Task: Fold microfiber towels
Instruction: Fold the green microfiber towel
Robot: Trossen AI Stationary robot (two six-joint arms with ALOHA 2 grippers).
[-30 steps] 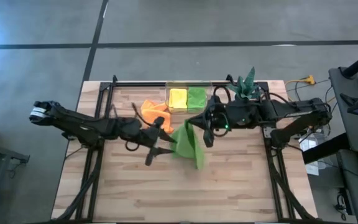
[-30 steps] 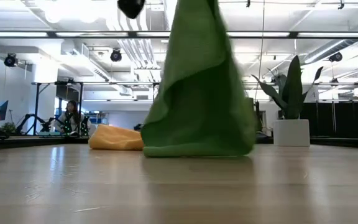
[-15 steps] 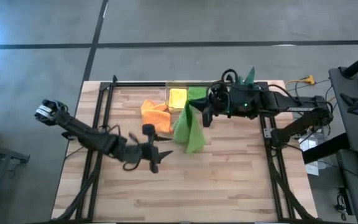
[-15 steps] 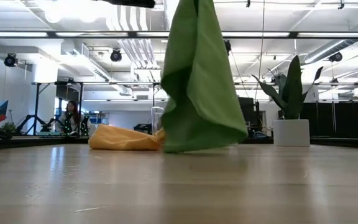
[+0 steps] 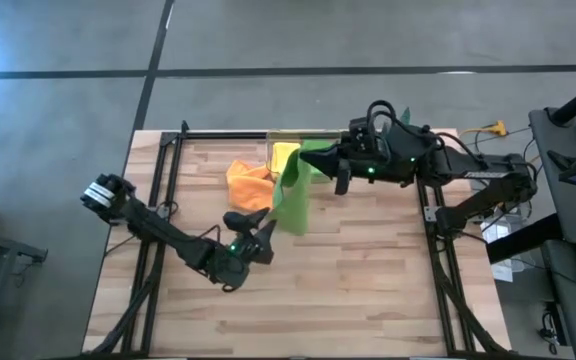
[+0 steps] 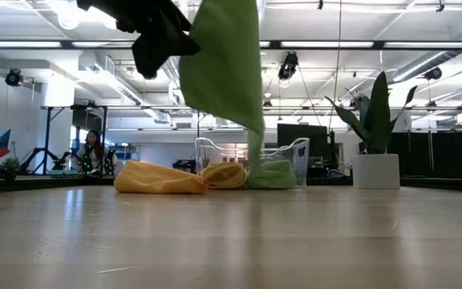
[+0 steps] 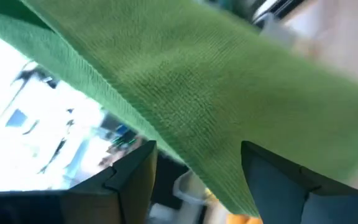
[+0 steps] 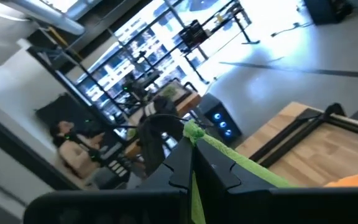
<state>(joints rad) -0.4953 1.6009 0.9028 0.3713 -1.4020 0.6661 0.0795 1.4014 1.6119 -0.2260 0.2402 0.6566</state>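
We find the green towel (image 5: 293,190) hanging from the right gripper (image 5: 311,157), whose fingers are pinched on its top edge; it hangs clear of the table (image 5: 368,270) above the far centre, just right of the orange towel (image 5: 249,182). A second ago the same towel sat lower and nearer, its hem dragging on the wood at mid-table, with the left gripper close against its left side. Half a second ago it was already drawn farther back and the left arm had let go. Now the right arm has carried it up to the far edge, over the clear bin (image 6: 255,164) that holds a yellow towel (image 5: 284,155) and a second green one (image 6: 273,174). The left gripper (image 5: 258,238) has swung to the near side, just left of the hanging cloth, with its fingers spread and holding nothing. The orange towel lies crumpled where it was. We judge that no fold has been made: the towel is held by one edge only, not spread flat, so it must first be laid out. We see a plant (image 6: 375,120) at the far right and a person (image 6: 93,151) in the room beyond.
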